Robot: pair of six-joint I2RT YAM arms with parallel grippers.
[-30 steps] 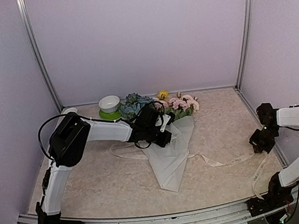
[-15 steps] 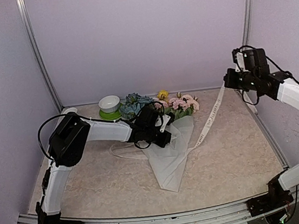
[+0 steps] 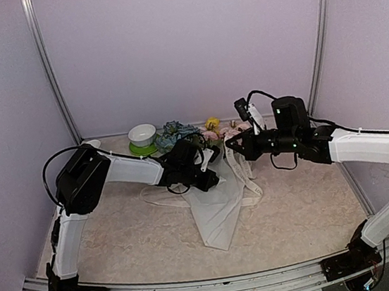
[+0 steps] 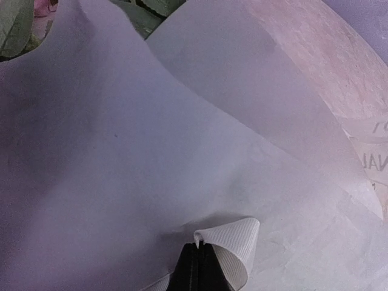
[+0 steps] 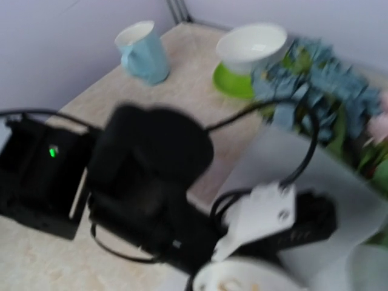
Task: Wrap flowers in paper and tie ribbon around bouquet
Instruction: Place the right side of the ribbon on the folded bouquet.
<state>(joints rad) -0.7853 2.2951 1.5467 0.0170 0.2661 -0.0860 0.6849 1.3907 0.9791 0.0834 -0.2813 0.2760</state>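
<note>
- Tying is under way: the left gripper (image 3: pixel 211 177), fingers clamped together, pins a ribbon (image 4: pixel 235 250) fold against the paper (image 3: pixel 221 217) cone.
- The right gripper (image 3: pixel 232 145), closed on the ribbon's other run, has swung in from the far right and is now above the bouquet (image 3: pixel 174 132), which lies on the worktop (image 3: pixel 120 233).
- Next it probably needs to carry the ribbon across the cone.
</note>
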